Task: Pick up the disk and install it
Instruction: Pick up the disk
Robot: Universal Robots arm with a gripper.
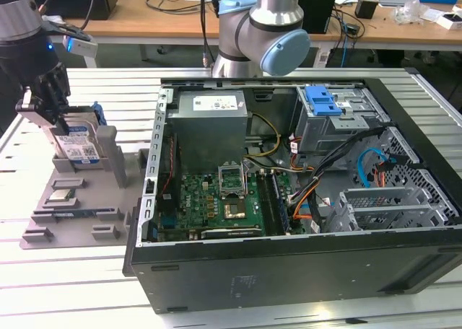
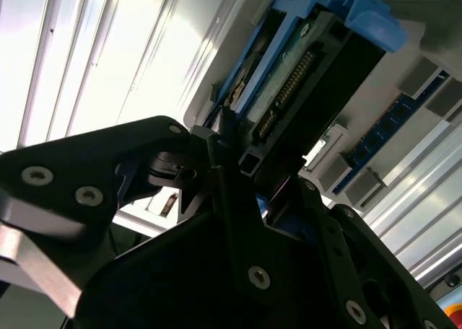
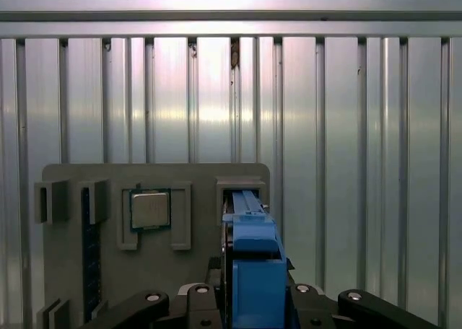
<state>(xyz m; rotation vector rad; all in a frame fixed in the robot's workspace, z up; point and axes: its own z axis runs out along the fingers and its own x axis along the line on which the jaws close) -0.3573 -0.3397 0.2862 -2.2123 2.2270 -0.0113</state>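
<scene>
The silver disk (image 1: 78,147), white-and-blue label and blue carrier showing, stands upright in a grey tray (image 1: 72,221) at the exterior view's left. The tray lies on a slatted metal table (image 1: 65,286) beside an open computer case (image 1: 289,278); cluttered desks (image 1: 144,22) lie beyond. The arm (image 1: 22,26) reaches down, its gripper (image 1: 59,120) clamped on the disk.

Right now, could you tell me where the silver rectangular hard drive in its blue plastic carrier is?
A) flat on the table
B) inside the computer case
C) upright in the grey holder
C: the disk stands on edge in the grey holder, gripper at its top.
</scene>
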